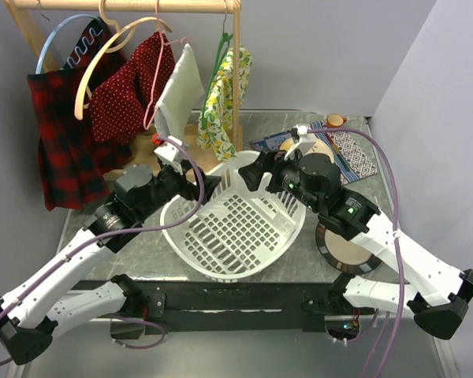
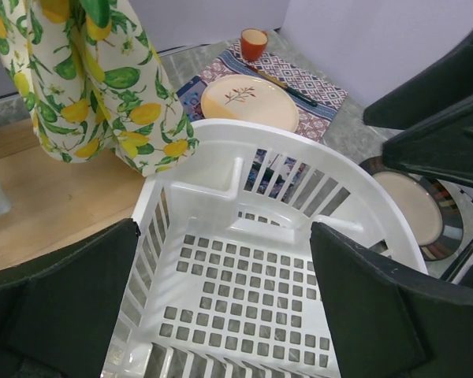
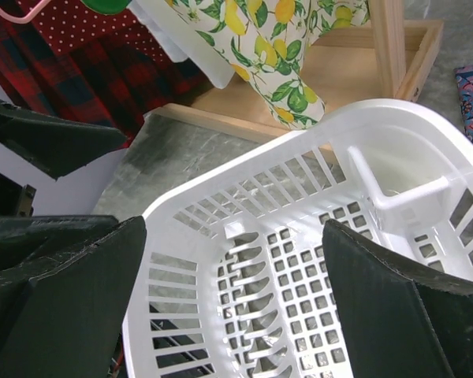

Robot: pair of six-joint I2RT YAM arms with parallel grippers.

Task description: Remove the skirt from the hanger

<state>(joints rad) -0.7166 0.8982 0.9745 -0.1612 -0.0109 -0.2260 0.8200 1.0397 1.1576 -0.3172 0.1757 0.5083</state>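
Apparently untouched, the skirt (image 1: 63, 142) hangs from a blue hanger (image 1: 51, 43) at the far-left end of a wooden rack (image 1: 142, 5) at the back of the table. By its cut it is most likely the red plaid piece, though the pictures do not settle that. On the same rail hang a red polka-dot garment (image 1: 126, 87), a pale grey piece (image 1: 181, 90) and a lemon-print garment (image 1: 225, 102). Nearer the arms, a white laundry basket (image 2: 299, 146) sits mid-table with nothing in it. Both arms reach over that basket from either side. The left gripper (image 2: 222, 228) and the right gripper (image 3: 232, 224) face each other above its rim, each with fingers spread wide and holding nothing. Neither is near the plaid cloth, and the lemon-print garment and the pale grey piece are the clothing closest to them. The task appears to be at its opening step, the approach, with no grasp made yet. The next move likely calls for the left arm, the closer of the two, to lift and swing out toward the rack's left end and pinch the cloth near its waist. The other arm could then steady or free the hanger, so the skirt slides off without dragging its neighbours or the rail along.
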